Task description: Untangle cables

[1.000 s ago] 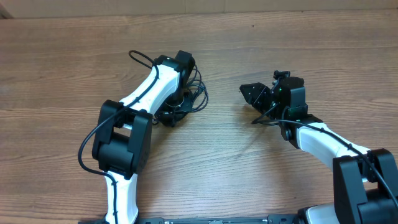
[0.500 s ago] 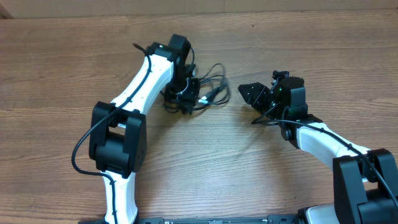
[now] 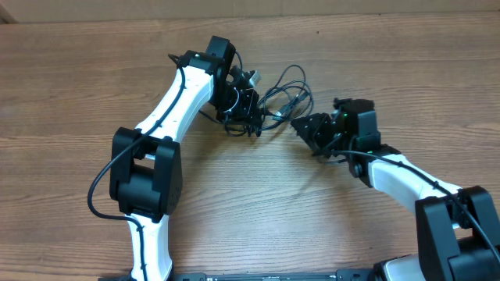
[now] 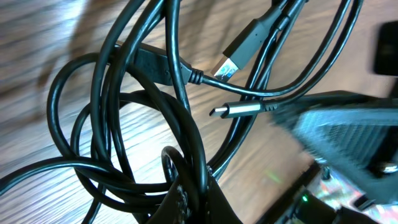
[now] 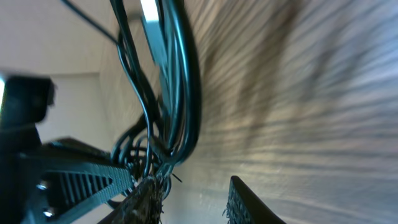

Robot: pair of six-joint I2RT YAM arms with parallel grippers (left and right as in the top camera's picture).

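The cables [image 3: 286, 92] are a tangle of thin black cords lifted just above the wooden table [image 3: 234, 203], between the two arms. My left gripper [image 3: 245, 109] is shut on the bundle's left side. In the left wrist view its jaws [image 4: 189, 200] pinch several strands, and two plug ends [image 4: 227, 65] stick out from the loops [image 4: 106, 124]. My right gripper [image 3: 306, 127] sits just right of the loops, jaws apart. In the right wrist view the cables [image 5: 180, 93] hang beside its left finger [image 5: 146, 199], and only bare table shows between the fingers.
The left arm [image 3: 168, 117] reaches in from the lower left and the right arm [image 3: 406, 176] from the lower right. A pale cardboard wall [image 3: 250, 6] runs along the table's far edge.
My left gripper has carried the cable bundle rightward, up to the right gripper. The right gripper has shifted left toward the loops and its jaws have narrowed.
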